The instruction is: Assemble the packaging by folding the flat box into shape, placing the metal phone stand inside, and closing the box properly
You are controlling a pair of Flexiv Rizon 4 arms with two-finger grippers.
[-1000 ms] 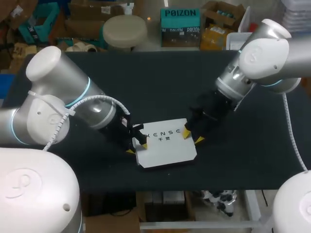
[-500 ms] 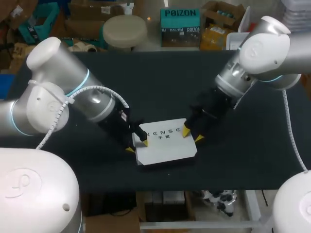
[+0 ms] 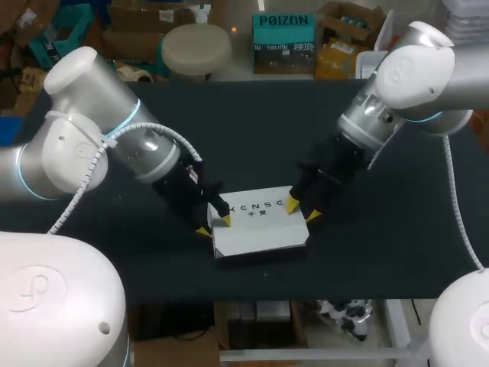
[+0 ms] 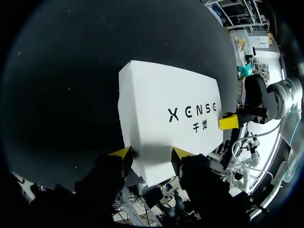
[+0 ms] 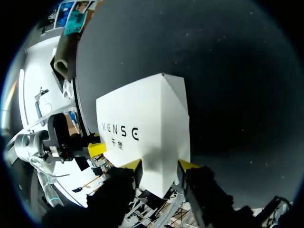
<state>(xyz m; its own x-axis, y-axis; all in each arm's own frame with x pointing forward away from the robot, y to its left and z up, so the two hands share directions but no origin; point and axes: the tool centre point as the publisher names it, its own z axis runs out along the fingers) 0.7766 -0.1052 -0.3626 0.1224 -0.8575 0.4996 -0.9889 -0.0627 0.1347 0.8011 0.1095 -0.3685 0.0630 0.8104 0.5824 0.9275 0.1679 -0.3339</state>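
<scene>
Table (image 3: 252,130), black, lies open on every side of the white box (image 3: 260,229), which sits near the front edge at the middle. Left arm (image 3: 145,157) and right arm (image 3: 374,115) come in at the box's two ends. Left jaws are clamped on its left end, right jaws on its right end. Since a second ago the left arm has swung farther back, and the box has barely shifted.

A closed white box (image 5: 147,118) with black lettering shows against the dark table (image 5: 228,71). Its near corner sits between the right arm's jaws, whose yellow tips (image 5: 132,164) press it from both sides. At the far end, beside the lettering, one yellow tip (image 5: 97,149) of the left arm's jaws meets the box's edge.
</scene>
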